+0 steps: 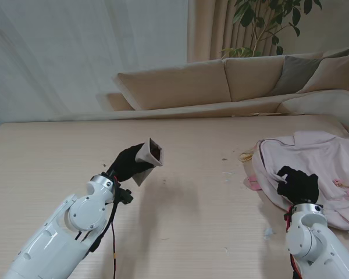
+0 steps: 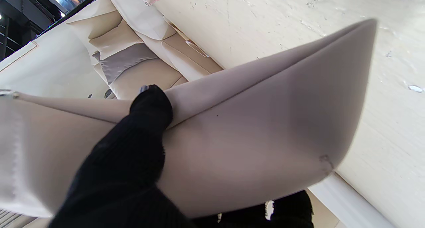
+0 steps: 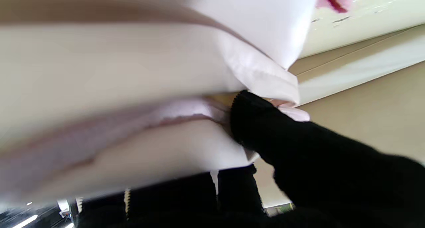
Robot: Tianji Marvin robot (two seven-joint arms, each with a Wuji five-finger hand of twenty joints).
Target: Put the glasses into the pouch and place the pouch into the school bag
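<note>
L hand point(image 1: 127, 164) is pinching the pouch point(image 1: 149, 153) above the bench point(image 1: 192, 209), mouth aiming right toward the bag point(image 1: 314, 168), which R hand point(image 1: 298, 183) is gripping at its near edge; glasses not visible.

Beige sofa point(image 1: 221, 81) behind light wood table point(image 1: 198, 197); grey cushion point(image 1: 296, 72); plant point(image 1: 267, 23); white curtain point(image 1: 75, 52).
</note>
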